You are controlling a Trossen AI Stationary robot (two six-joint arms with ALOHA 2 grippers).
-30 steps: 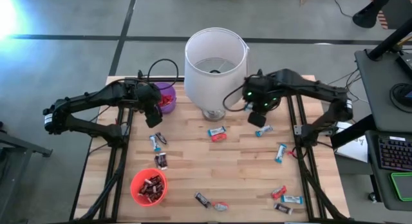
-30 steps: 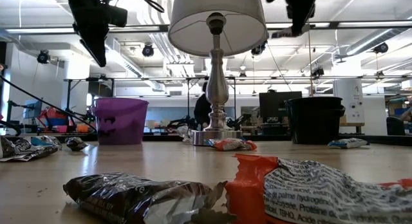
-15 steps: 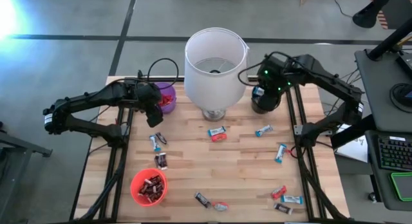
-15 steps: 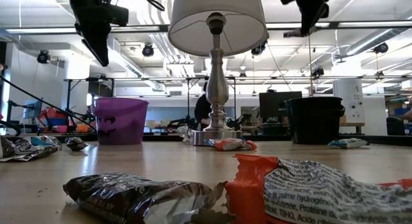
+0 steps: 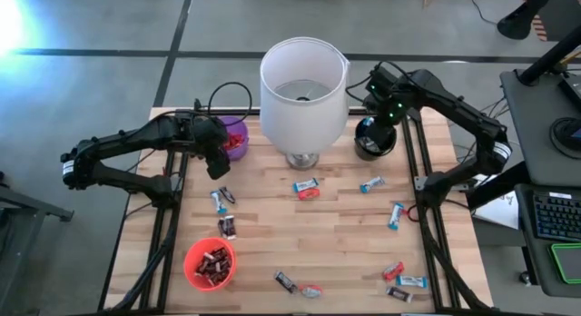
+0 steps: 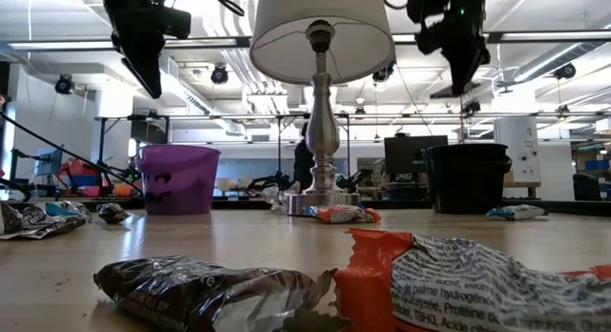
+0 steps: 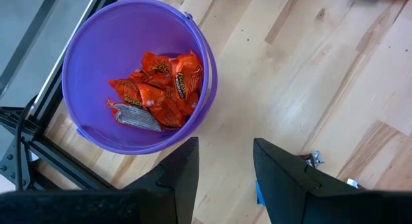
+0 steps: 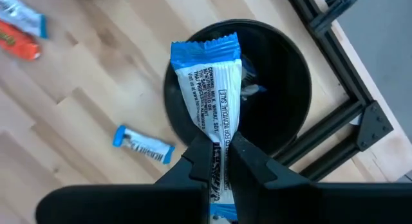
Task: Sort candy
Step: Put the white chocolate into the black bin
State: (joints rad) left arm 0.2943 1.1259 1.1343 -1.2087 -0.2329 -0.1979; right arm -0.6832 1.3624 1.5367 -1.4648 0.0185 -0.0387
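**A:** Candy (image 5: 396, 214) first: where did it lie, and why did you hold one piece up there?

**B:** Most of it lay scattered over the table (image 5: 345, 234), in front of the lamp (image 5: 304, 80) and out towards the near edge. My right gripper (image 8: 220, 147) hung directly over the black cup (image 8: 299, 102), its fingers pinched on one end of a blue-and-white bar (image 8: 207, 89). The bar was held above the cup's mouth. I judged that to be the drop position, since something blue already showed inside that cup.

**A:** And your other arm?

**B:** My left gripper (image 7: 222, 166) hovered just beside the purple cup (image 7: 205, 63) with its fingers spread and nothing between them. That cup held orange-red wrappers, so I took it for the red pile. It looked ready to fetch another piece.

**A:** Give me the counts, biggest things first

**B:** There was one table, one lamp and two arms. There were three cups: the black one at the far right, the purple one at the far left, and a red cup (image 5: 192, 261) at the near left that held dark wrappers. From above I counted about twelve loose pieces. Roughly five were blue-and-white, four dark and three red, though two pairs lay touching and were hard to separate. One more bar was in my right fingers
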